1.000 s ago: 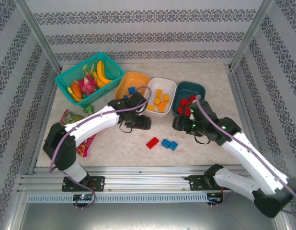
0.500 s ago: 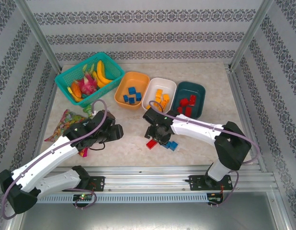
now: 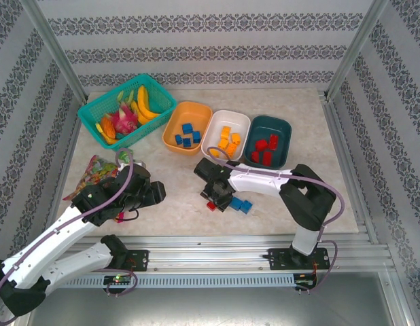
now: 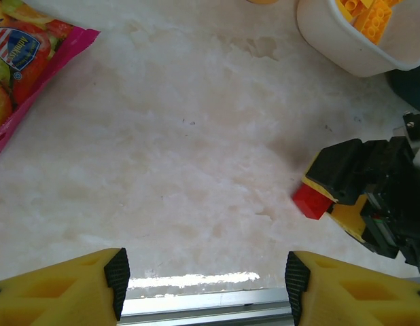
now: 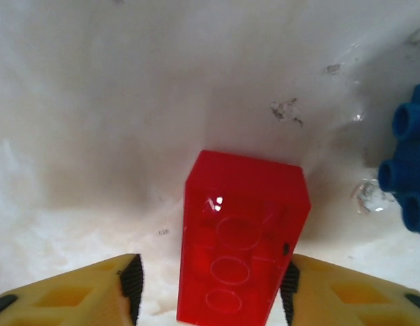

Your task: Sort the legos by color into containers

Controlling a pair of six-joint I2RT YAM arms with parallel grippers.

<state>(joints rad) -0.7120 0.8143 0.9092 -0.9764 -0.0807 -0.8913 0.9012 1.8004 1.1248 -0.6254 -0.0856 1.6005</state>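
A red lego [image 3: 211, 204] [image 5: 240, 238] lies on the table between the fingers of my right gripper [image 3: 214, 195] [image 5: 211, 285]. The right pad touches the brick, while a gap shows at the left pad, so the jaws stand open around it. Two blue legos [image 3: 240, 204] [image 5: 407, 170] lie just right of it. The orange bowl [image 3: 170, 129] holds blue legos, the white bowl [image 3: 211, 132] [image 4: 332, 47] yellow ones, the dark teal bowl [image 3: 286, 136] red ones. My left gripper [image 3: 155, 192] [image 4: 203, 282] is open over bare table, left of the red lego [image 4: 312, 202].
A teal mesh basket [image 3: 94, 109] of toy fruit stands at the back left. A colourful snack bag [image 3: 94, 173] [image 4: 20, 61] lies beside my left arm. The table's front edge and metal rail run just behind the left fingers.
My right arm swung from the teal bowl to the left and came down around the red lego, its jaws narrowing. My left arm drew back from the orange bowl to the near left.
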